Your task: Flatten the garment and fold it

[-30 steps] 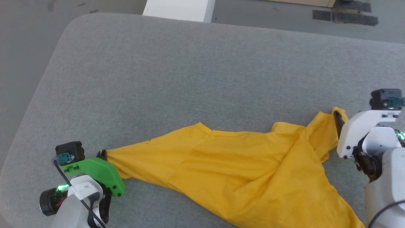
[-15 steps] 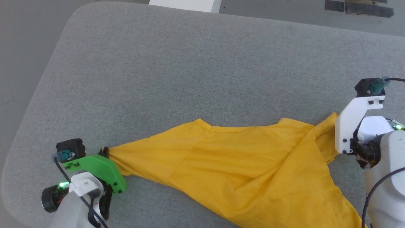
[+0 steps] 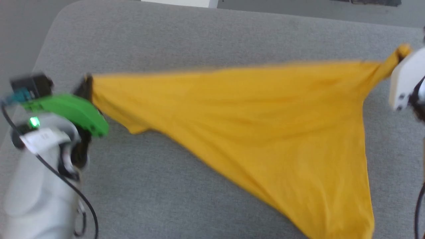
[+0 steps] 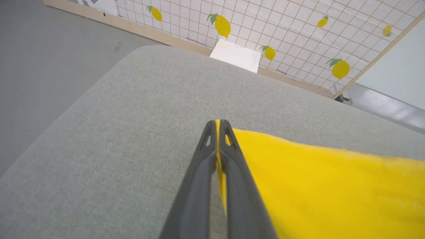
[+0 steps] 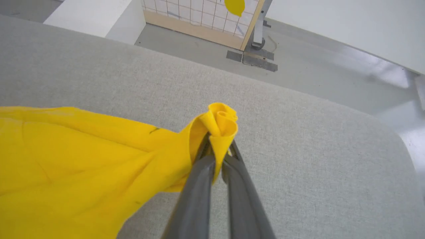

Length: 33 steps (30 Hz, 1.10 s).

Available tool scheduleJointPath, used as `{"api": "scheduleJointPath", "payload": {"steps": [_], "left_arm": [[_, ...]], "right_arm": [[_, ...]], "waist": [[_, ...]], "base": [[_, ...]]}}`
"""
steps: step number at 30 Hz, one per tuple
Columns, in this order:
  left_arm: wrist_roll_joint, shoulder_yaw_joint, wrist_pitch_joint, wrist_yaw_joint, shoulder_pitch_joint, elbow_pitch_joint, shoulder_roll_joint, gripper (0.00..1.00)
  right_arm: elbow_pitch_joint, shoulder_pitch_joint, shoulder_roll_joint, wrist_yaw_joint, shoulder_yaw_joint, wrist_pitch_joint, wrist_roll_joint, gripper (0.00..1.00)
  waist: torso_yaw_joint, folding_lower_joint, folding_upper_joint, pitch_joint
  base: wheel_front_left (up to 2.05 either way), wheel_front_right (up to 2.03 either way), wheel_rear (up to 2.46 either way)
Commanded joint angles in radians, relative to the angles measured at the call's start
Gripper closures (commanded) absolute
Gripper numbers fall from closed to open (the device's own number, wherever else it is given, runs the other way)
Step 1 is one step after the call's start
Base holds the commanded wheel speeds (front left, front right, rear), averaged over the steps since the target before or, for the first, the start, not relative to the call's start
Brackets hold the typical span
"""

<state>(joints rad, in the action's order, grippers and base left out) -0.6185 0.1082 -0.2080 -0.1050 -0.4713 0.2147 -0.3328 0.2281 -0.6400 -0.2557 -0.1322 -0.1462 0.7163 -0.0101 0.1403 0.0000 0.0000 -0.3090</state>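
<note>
The garment (image 3: 265, 129) is a bright yellow T-shirt, stretched taut between my two grippers above the grey padded table (image 3: 199, 39), its lower part hanging to a point at the bottom right. At the left, my left gripper (image 3: 87, 87) is shut on one corner of it. The left wrist view shows that gripper (image 4: 218, 127) pinching a thin yellow edge of the garment (image 4: 332, 192). My right gripper (image 3: 400, 54) at the far right is shut on a bunched corner. In the right wrist view that gripper (image 5: 217, 141) clamps a rolled wad of the garment (image 5: 83, 156). No print shows.
The grey table's rounded corners and edges show at the top left (image 3: 63, 20) with grey floor beyond. A white box (image 4: 235, 54) stands behind the table before a lemon-patterned grid panel (image 4: 298, 30). Dark tape patches (image 5: 252, 59) lie on the floor.
The right gripper closed on the garment's corner. Both arms then rose and pulled apart, lifting the slack shirt off the table into a taut sheet. The head camera also shifted.
</note>
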Motion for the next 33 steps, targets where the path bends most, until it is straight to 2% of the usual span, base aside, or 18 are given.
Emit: {"api": "scheduleJointPath", "payload": {"steps": [1,7,13,21,26,30,33], "left_arm": [[0.008,-0.004,-0.003,0.006,-0.053,-0.014,-0.022,1.00],[0.053,-0.009,-0.012,-0.003,-0.262,-0.049,-0.071,1.00],[0.140,-0.007,0.007,-0.038,-0.515,-0.041,-0.122,1.00],[0.193,-0.045,0.135,-0.086,-0.830,0.021,-0.122,1.00],[0.194,-0.072,0.240,-0.086,-0.950,0.062,-0.120,1.00],[0.181,-0.077,0.282,-0.066,-0.988,0.106,-0.118,1.00],[0.174,-0.064,0.282,-0.042,-0.968,0.148,-0.118,1.00]], "right_arm": [[-0.010,-0.042,-0.016,0.002,0.005,-0.012,-0.002,1.00],[-0.024,-0.235,-0.061,0.002,0.026,-0.053,-0.002,1.00],[-0.010,-0.476,-0.095,0.002,0.051,-0.119,0.021,1.00],[0.011,-0.764,-0.069,0.002,0.045,-0.306,0.093,1.00],[0.067,-0.904,-0.051,0.002,0.018,-0.448,0.130,1.00],[0.141,-0.955,-0.046,0.002,0.003,-0.494,0.146,1.00],[0.198,-0.936,-0.051,0.002,0.010,-0.511,0.139,1.00]], "waist": [[-0.014,0.0000,0.0000,-0.017],[-0.048,0.0000,0.0000,-0.089],[-0.089,0.0000,0.0000,-0.186],[-0.142,0.0000,0.0000,-0.267],[-0.161,0.0000,0.0000,-0.283],[-0.166,0.0000,0.0000,-0.290],[-0.165,0.0000,0.0000,-0.300]], "base": [[0.00,0.00,0.00],[0.00,0.00,0.00],[0.00,0.00,0.00],[0.00,0.00,0.00],[0.00,0.00,0.00],[0.00,0.00,0.00],[0.00,0.00,0.00]]}}
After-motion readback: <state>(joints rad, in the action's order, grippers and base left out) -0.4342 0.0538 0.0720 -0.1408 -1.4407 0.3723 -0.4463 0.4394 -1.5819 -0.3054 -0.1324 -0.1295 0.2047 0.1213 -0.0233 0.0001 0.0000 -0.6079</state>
